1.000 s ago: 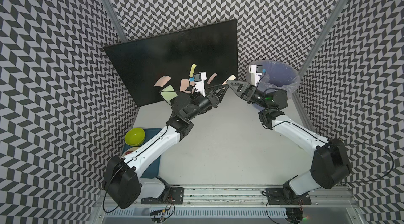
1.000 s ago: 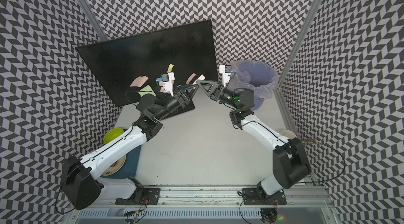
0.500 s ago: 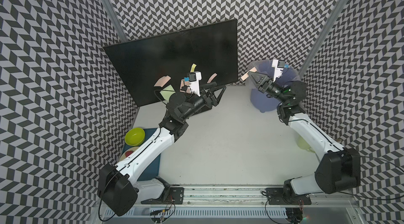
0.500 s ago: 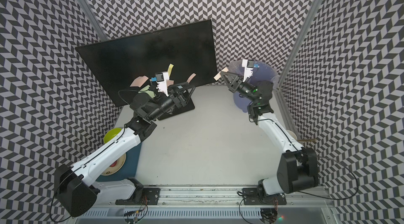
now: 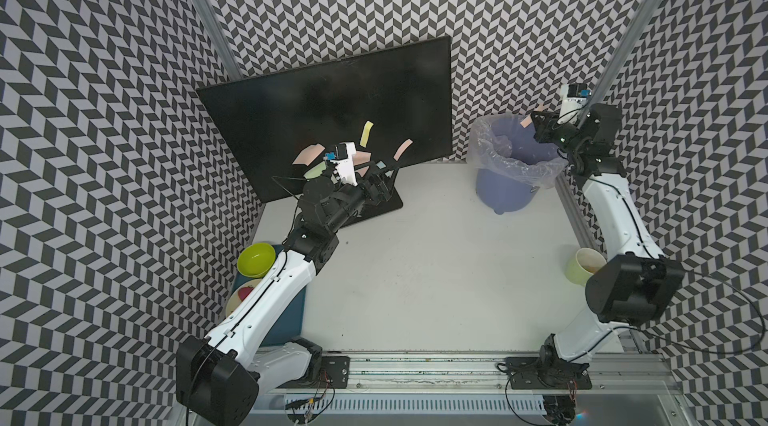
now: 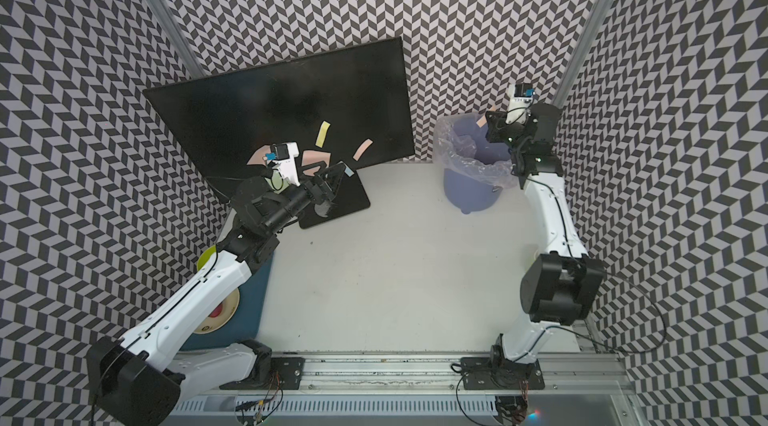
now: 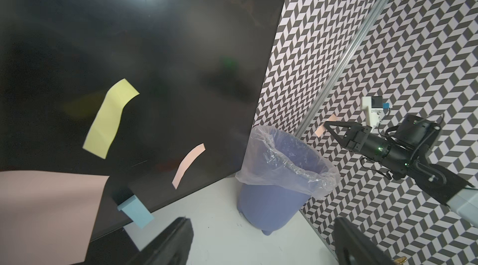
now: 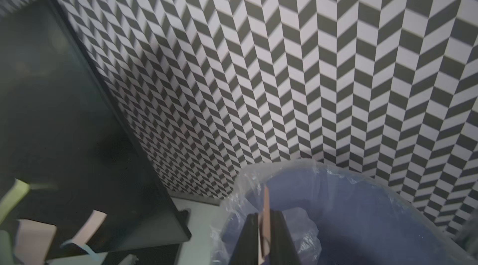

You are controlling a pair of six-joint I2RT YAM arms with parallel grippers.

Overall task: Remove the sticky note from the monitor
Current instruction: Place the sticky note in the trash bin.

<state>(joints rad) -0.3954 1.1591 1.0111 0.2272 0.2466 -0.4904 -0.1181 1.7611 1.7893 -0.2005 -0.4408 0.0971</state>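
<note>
while the left claw gapes empty, the right claw pinches a peach sticky note.

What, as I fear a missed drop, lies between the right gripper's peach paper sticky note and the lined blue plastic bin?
Nothing visible: the peach paper sticky note, pinched in the right gripper, hangs over the open blue plastic bin.

The left pincer gapes wide. Ahead of it a blue sticky note clings to the edge of the monitor; past the lined bin, the right pincer pinches a peach slip.
</note>
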